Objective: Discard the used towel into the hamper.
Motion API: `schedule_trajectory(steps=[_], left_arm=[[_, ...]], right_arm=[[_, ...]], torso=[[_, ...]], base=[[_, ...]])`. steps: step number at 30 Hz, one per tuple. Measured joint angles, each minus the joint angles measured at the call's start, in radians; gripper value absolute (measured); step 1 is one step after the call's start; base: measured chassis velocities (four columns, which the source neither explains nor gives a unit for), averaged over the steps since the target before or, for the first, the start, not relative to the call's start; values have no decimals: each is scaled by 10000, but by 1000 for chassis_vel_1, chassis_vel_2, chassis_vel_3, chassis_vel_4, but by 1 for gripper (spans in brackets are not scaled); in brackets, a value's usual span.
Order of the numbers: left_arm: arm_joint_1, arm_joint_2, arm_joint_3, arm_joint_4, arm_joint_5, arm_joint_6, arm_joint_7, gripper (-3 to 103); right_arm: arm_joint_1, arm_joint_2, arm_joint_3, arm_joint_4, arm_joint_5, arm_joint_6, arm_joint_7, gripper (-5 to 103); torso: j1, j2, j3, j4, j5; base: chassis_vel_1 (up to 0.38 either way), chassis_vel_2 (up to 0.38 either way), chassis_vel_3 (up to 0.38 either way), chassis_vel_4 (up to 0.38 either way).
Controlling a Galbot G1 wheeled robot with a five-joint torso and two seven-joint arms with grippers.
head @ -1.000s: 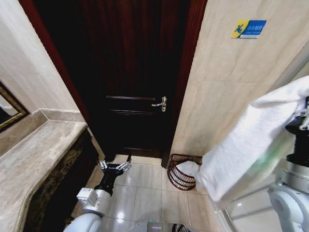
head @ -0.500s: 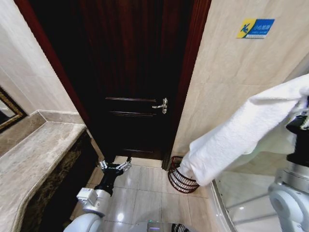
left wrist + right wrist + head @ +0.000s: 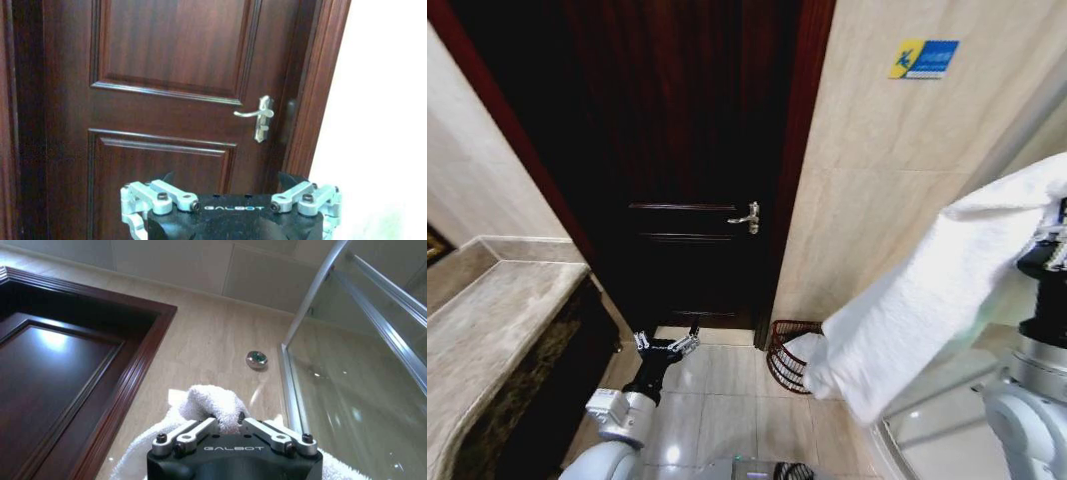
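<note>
**Towel swung back over the hamper's rim**

Swinging since half a second ago, the towel's (image 3: 927, 300) lower end has shifted slightly rightward in the head view, while the whole scene slid left, which reads as the camera turning and not the door moving.

Nearest, at the right edge of the frame, the right gripper (image 3: 1057, 245) stands high, its jaws clenched on a bunched fold of the white terry cloth; the right wrist view shows that fold pinched between the fingertips (image 3: 210, 421). Held so high, I judge, the long cloth hangs clear of the floor and can be lowered into the basket.

At lower left of centre, the left gripper (image 3: 667, 346) waits low over the tiled floor, jaws spread and holding nothing.

Farther off, at lower centre-right, the hamper (image 3: 782, 358) sits on the floor against the wall, just beside the dark door (image 3: 687, 150). Its reddish-brown openwork side shows; the towel's hanging end covers its right part.
</note>
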Motion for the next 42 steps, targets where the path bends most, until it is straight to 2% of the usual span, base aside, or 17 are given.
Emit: schedule_trajectory(steps=[16, 23, 42], left_arm=[[0, 0, 0, 0, 0, 0, 0, 100], [0, 0, 0, 0, 0, 0, 0, 100], [0, 0, 0, 0, 0, 0, 0, 100]], right_arm=[[254, -47, -14, 0, 500, -172, -568, 2], [408, -89, -58, 0, 806, 234, -887, 2], [656, -133, -445, -407, 823, 628, -1238, 2]], torso=[[1, 0, 0, 3, -1], [1, 0, 0, 4, -1], [1, 0, 0, 3, -1]], base=[[0, 0, 0, 0], [0, 0, 0, 0], [0, 0, 0, 0]])
